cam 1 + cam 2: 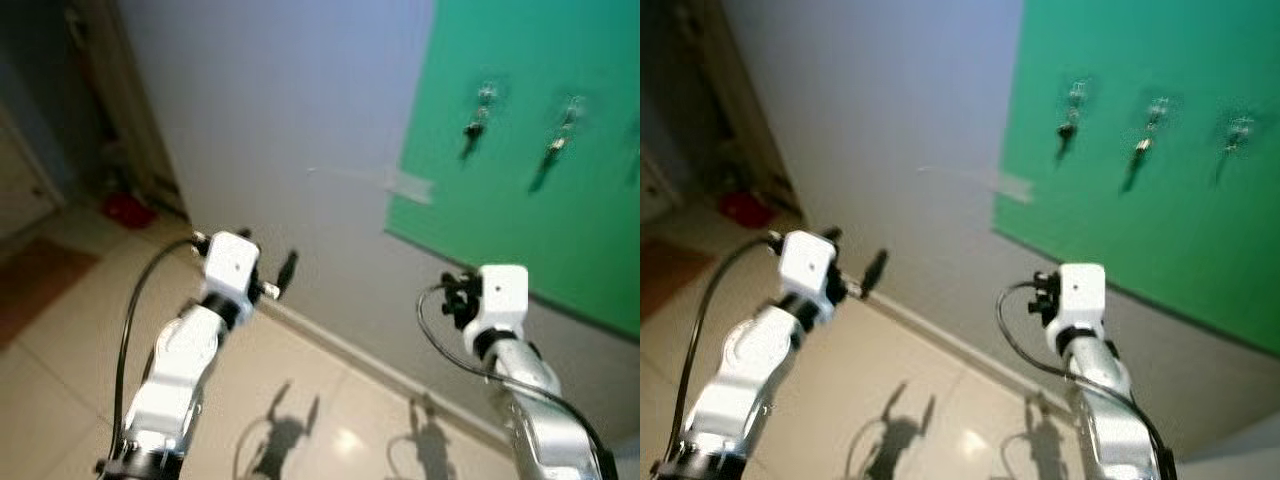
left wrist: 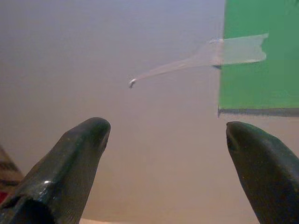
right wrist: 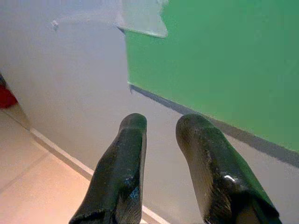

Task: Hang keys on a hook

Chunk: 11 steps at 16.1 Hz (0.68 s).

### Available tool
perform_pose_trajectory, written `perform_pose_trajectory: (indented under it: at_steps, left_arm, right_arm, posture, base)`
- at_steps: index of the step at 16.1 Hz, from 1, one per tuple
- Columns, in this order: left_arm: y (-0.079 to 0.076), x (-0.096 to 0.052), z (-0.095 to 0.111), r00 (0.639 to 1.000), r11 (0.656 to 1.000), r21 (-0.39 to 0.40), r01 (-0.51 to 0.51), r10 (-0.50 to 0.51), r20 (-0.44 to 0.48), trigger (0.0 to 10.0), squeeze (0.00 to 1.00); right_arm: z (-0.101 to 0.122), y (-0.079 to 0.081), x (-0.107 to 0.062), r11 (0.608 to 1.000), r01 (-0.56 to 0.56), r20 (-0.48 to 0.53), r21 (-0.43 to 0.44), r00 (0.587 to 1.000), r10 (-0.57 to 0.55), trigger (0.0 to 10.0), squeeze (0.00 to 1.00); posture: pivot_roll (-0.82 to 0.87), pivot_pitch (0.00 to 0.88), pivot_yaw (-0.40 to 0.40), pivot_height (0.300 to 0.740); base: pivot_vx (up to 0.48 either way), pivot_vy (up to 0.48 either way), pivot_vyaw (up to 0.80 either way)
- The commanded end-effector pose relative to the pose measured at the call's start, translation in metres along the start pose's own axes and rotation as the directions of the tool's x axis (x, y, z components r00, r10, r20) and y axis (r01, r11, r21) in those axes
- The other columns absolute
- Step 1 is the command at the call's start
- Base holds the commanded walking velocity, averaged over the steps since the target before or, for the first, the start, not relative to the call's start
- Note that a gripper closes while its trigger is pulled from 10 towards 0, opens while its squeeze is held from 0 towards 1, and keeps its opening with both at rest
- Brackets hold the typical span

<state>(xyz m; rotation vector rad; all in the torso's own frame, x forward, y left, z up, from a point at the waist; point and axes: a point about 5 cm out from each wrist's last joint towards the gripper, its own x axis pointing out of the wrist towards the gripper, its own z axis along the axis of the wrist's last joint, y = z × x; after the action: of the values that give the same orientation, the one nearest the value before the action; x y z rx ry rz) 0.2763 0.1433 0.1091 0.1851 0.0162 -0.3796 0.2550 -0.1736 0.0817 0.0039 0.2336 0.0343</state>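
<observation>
The left end effector [image 1: 270,262] is raised toward the pale grey wall [image 1: 280,110], its two black fingers [image 2: 77,163] spread wide and holding nothing; in its wrist view a strip of clear tape [image 2: 224,52] running onto the corner of the green sheet lies just beyond and above the fingertips. The right end effector [image 3: 161,128], also raised, has its fingers [image 3: 124,163] nearly closed with a narrow gap between them, and nothing is gripped there either; the flat green sheet [image 1: 540,150] taped to the wall stands ahead of it and above. On that sheet, well above and beyond the right end effector, hang small metal hooks [image 1: 1077,92], two of them carrying dark keys [image 1: 1067,130], with a third hook [image 1: 1239,128] further right in the right eye view, its load too blurred to tell. Judging from this, the hanging looks already done, or the approach is under way with no keys in hand; the next move would call for locating keys or withdrawing. The head views show the hooks; the wrist views show tape and finger gaps instead.
</observation>
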Motion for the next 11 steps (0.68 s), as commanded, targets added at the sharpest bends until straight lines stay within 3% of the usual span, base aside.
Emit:
perform_pose_trajectory:
  at_steps: [1, 7, 10, 11]
  left_arm:
    - [0.008, 0.0, 0.003, 1.0, 0.999, 0.023, -0.028, 0.028, 0.011, 10.0, 0.0]
    - [0.014, 0.002, 0.006, 0.997, 0.997, 0.018, -0.075, 0.075, 0.021, 10.0, 0.0]
    - [0.016, 0.002, 0.005, 0.995, 0.995, -0.009, -0.103, 0.103, 0.001, 10.0, 0.0]
    - [0.018, 0.004, 0.006, 0.991, 0.99, -0.056, -0.132, 0.131, -0.013, 10.0, 0.0]
  right_arm:
    - [0.008, 0.003, 0.001, 1.0, 0.0, 0.027, 0.005, 1.0, 0.0, 10.0, 0.0]
    - [0.025, 0.007, 0.004, 0.999, -0.01, 0.08, -0.051, 0.997, 0.014, 10.0, 0.0]
    - [0.031, 0.005, 0.005, 0.999, 0.033, 0.098, -0.035, 0.995, -0.03, 10.0, 0.0]
    - [0.025, 0.0, 0.003, 0.996, 0.088, 0.069, -0.027, 0.994, -0.086, 10.0, 0.0]
  posture:
    - [-0.04, 0.0, -0.007, 0.74]
    - [-0.05, 0.0, -0.008, 0.74]
    - [-0.05, 0.0, -0.009, 0.74]
    - [-0.06, 0.0, 0.002, 0.74]
  base:
    - [0.0, 0.435, -0.8]
    - [0.0, 0.0, -0.8]
    - [0.0, 0.0, -0.8]
    - [0.0, 0.0, -0.8]
